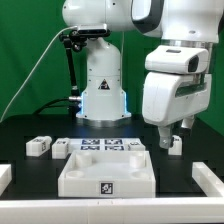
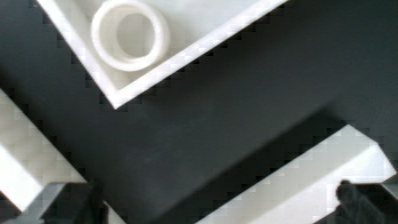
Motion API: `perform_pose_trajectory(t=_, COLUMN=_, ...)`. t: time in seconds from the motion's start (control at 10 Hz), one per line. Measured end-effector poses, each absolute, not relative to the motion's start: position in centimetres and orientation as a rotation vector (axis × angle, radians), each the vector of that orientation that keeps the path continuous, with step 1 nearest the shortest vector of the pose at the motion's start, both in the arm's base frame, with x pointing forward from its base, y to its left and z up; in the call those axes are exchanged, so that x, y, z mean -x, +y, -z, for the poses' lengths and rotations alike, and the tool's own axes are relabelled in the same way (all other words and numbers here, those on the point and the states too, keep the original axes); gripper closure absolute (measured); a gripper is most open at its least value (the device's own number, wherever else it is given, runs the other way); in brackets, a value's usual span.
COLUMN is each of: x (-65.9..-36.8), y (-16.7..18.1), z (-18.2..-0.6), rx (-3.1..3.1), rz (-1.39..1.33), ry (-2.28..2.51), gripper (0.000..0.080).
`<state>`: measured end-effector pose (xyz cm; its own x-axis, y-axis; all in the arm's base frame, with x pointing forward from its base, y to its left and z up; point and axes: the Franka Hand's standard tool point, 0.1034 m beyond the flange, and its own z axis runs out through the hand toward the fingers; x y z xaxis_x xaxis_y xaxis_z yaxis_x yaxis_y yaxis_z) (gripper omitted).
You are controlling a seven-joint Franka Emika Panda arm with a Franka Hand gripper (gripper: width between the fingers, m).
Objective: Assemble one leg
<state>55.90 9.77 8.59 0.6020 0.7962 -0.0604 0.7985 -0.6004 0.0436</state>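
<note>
Rimmed white panel up front, its corner socket empty; leg loose on desk just past panel's far corner on the exterior view's right, gripper hovering in front of it, jaws wide, holding nothing, so grasp and seating apparently both left to do.

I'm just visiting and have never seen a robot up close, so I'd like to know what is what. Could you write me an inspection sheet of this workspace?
Surface: black table, parts spread over it.
Job's things: one leg lies at the exterior view's right, behind the gripper; two similar small white parts lie at the left; large white panel at the front.
Clutter: marker board behind the panel.
Grippers: gripper open, nothing between its fingers.
Cables: black cable running up to the arm's base.
Surroundings: green backdrop.
</note>
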Motion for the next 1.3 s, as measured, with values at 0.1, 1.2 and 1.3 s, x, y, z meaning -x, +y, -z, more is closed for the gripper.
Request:
perform_pose_trajectory(t=0.1, x=-55.9, y=9.7, z=-8.6, rx=-2.739, rz=0.055, ry=1.38, gripper=0.015)
perform_pose_trajectory(t=1.2, x=-54.7, y=5.6, z=-7.0, rx=-2.399, rz=0.083, ry=1.944, gripper=0.015)
perform_pose_trajectory(t=1.3, x=-54.7, y=5.6, z=-7.0, rx=-2.4, rz=0.083, ry=1.944, gripper=0.015)
